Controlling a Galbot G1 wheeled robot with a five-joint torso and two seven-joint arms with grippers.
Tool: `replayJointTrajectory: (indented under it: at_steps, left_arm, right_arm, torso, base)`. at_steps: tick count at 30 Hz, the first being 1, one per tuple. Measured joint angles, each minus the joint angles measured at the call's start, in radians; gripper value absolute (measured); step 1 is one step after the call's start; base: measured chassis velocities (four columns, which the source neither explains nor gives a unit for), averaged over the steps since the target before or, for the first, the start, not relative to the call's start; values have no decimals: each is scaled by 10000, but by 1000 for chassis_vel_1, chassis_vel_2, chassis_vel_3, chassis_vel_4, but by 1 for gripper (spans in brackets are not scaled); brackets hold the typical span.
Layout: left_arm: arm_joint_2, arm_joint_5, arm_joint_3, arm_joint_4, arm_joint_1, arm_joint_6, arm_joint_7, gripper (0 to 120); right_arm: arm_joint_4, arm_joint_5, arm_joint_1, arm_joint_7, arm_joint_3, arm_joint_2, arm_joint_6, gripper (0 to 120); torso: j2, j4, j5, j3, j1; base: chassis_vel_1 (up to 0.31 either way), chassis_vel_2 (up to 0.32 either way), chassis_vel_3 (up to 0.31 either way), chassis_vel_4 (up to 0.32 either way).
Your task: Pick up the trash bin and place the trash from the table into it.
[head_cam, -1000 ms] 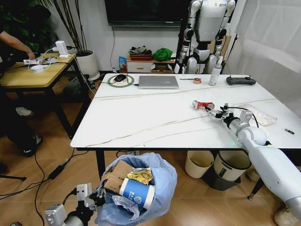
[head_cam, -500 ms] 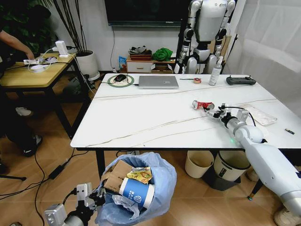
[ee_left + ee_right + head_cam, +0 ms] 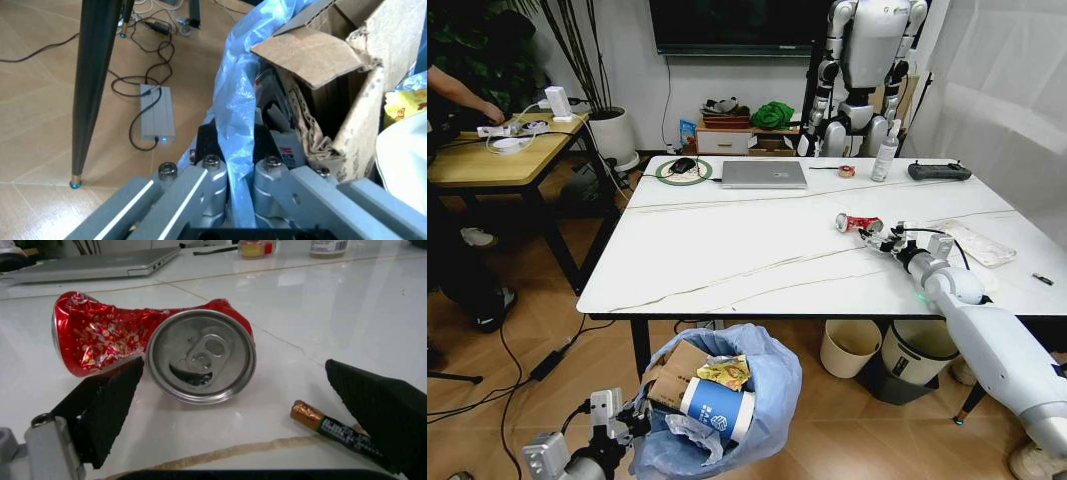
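No legible text, brand names or numbers on the can or battery; a few letters on the paper cup.

- Crushed red can (image 3: 133,342), lying on the table (image 3: 757,250): gold patterning on the red wall, not readable as lettering.
- Battery (image 3: 330,426), at the can's 4 o'clock in the right wrist view: dark label with small print, too blurred to read.
- Blue-white paper cup (image 3: 717,408) in the trash bin (image 3: 767,400): a white emblem on the blue wall, readable letters "BAA…" beside it.
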Motion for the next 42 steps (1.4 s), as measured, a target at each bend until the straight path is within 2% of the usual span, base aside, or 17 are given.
replayJointTrajectory:
  at_steps: [11, 17, 21, 22, 28, 30, 34, 36, 37, 39, 42]
  left_arm:
    - [0, -5, 7, 2, 14, 0, -3, 0]
    - [3, -5, 7, 2, 15, 0, -3, 0]
    - [10, -5, 8, 1, 7, 0, -3, 0]
    - [10, -5, 8, 1, 7, 0, -3, 0]
    - [23, -4, 10, 2, -3, -1, -3, 0]
    - [27, -6, 10, 2, -5, 0, -3, 0]
    - [55, -21, 9, 2, -18, 0, -3, 0]
    - [59, -28, 9, 3, -25, 0, -3, 0]
    - [61, -37, 11, 5, -33, -1, -3, 0]
    - [64, -44, 19, 9, -40, 0, -3, 0]
    - [87, -50, 32, 22, -48, 0, -3, 0]
  right_arm:
    - [-164, 10, 118, -7, -52, 15, 55, 98]
    - [-222, 20, 118, -42, -54, 3, 100, 81]
    - [-210, 36, 98, -58, -51, -20, 119, 60]
    - [-210, 36, 98, -58, -51, -20, 119, 60]
    - [-105, 45, 59, -60, -43, -41, 120, 35]
    - [-80, 45, 48, -61, -43, -50, 120, 32]
    - [85, 46, -38, -61, -11, -116, 115, 14]
    - [118, 48, -59, -61, -3, -127, 112, 12]
    - [181, 55, -95, -59, 12, -144, 105, 6]
    - [229, 60, -119, -56, 25, -153, 99, 1]
    - [336, 70, -175, -41, 62, -186, 86, 0]
  torso:
    - [0, 0, 0, 0, 0]
    - [0, 0, 0, 0, 0]
    - [0, 0, 0, 0, 0]
    - [0, 0, 0, 0, 0]
    - [0, 0, 0, 0, 0]
    - [0, 0, 0, 0, 0]
    - [1, 0, 0, 0, 0]
    - [0, 0, 0, 0, 0]
    - [1, 0, 0, 0, 0]
    - [0, 0, 0, 0, 0]
    - [0, 0, 0, 0, 0]
  base:
    - [0, 0, 0, 0]
    - [0, 0, 0, 0]
    - [0, 0, 0, 0]
    - [0, 0, 0, 0]
    - [0, 0, 0, 0]
    - [0, 0, 0, 0]
    - [0, 0, 0, 0]
    - [0, 0, 0, 0]
    - [0, 0, 0, 0]
    - [0, 0, 0, 0]
    - [0, 0, 0, 0]
